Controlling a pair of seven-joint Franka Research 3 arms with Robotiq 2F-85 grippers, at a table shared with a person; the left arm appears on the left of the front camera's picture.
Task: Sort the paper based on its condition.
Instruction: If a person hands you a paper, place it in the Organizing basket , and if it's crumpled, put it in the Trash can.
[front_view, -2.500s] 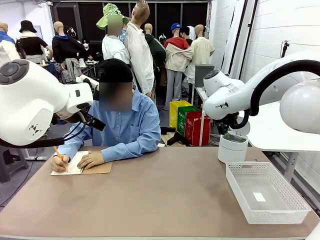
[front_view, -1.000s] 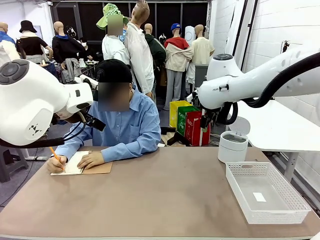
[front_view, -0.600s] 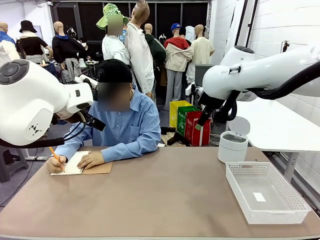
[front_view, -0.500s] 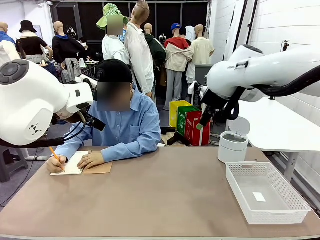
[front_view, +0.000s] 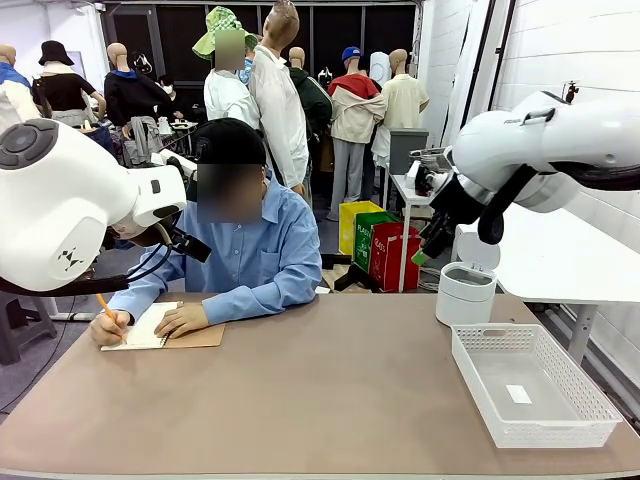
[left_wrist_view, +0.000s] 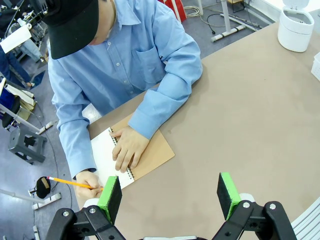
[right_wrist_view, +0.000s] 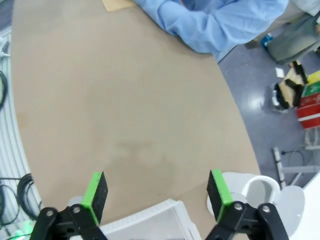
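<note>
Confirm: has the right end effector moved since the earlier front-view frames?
Yes. The right end effector swung from directly over the white bin out toward picture left, then back right. It now hangs open above and just left of the bin, holding nothing.

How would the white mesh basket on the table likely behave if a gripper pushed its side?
The white mesh basket looks like thin perforated plastic holding just a small tag, so it is probably light. Its broad flat base suggests sliding rather than tipping. The walls may flex slightly.

Notebook (front_view: 160, 327) lies far left under the person's hands (front_view: 182, 320); basket (front_view: 600, 425) near right, bin (front_view: 465, 294) seemingly just behind it.
</note>
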